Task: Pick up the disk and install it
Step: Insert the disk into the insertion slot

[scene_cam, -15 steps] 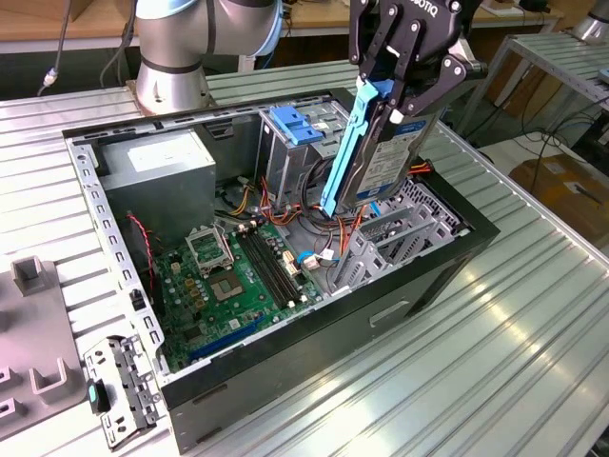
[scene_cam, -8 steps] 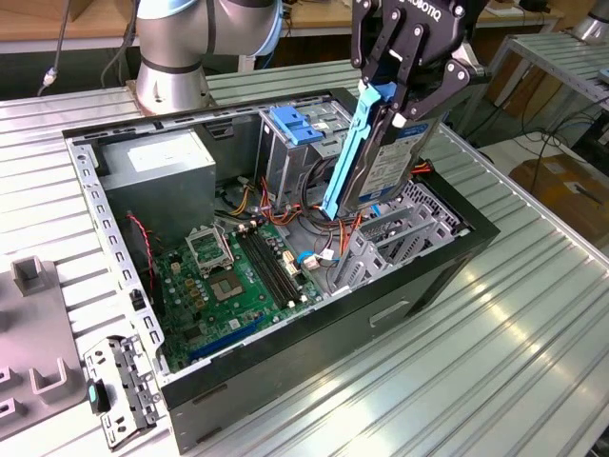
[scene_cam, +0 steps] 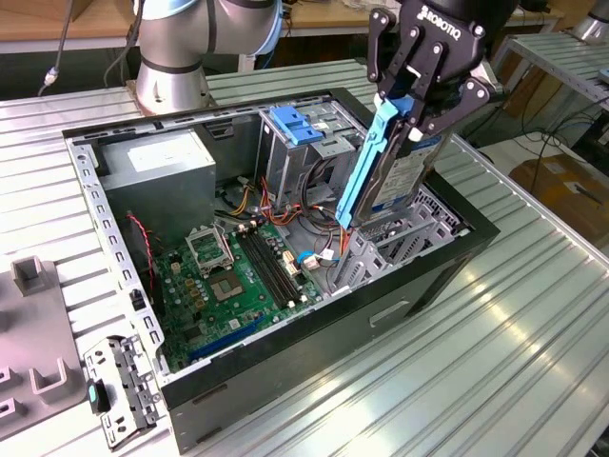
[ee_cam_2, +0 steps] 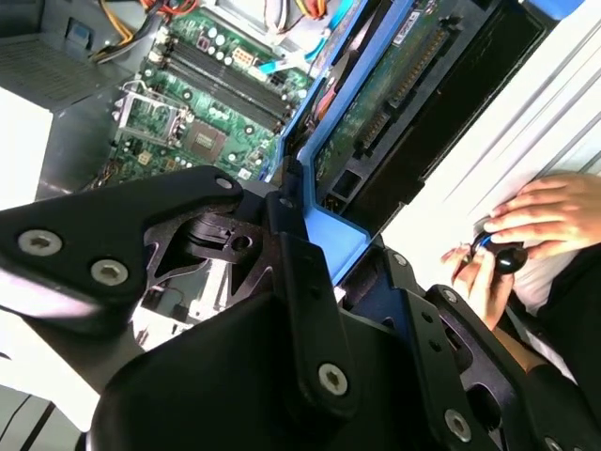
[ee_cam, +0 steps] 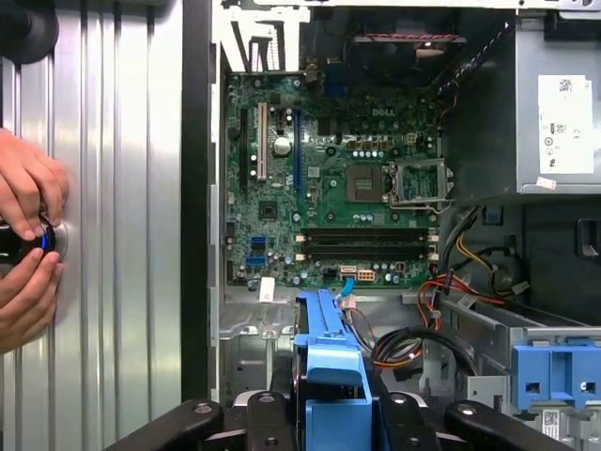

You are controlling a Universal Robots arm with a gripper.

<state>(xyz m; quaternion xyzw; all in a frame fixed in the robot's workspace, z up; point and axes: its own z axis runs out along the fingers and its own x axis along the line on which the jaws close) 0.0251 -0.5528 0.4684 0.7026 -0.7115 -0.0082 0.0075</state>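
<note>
Disk (scene_cam: 403, 183) picked: clamped tilted in gripper (scene_cam: 415, 122), lower end at drive cage (scene_cam: 376, 249) inside case (scene_cam: 285, 371). Seating judged not yet done.

Beside the open black computer case (scene_cam: 285, 381), at its corner toward the exterior view's upper left, is the arm's round silver-grey metal base column (scene_cam: 171, 76). The column flares to a wider foot, and a glossy light-blue plastic band (scene_cam: 181, 11) rings the bulky grey joint above it. Over the case's opposite end is the black metal gripper (scene_cam: 416, 109), built of flat jointed bars, its body marked with white lettering (left unread here). In the second wrist view the matt black bars (ee_cam_2: 122, 235) have rounded ends, with silver hex-socket screws (ee_cam_2: 331, 379) at the pivots. In the first wrist view, small silver screw heads (ee_cam: 195, 409) dot the same bars.
</note>
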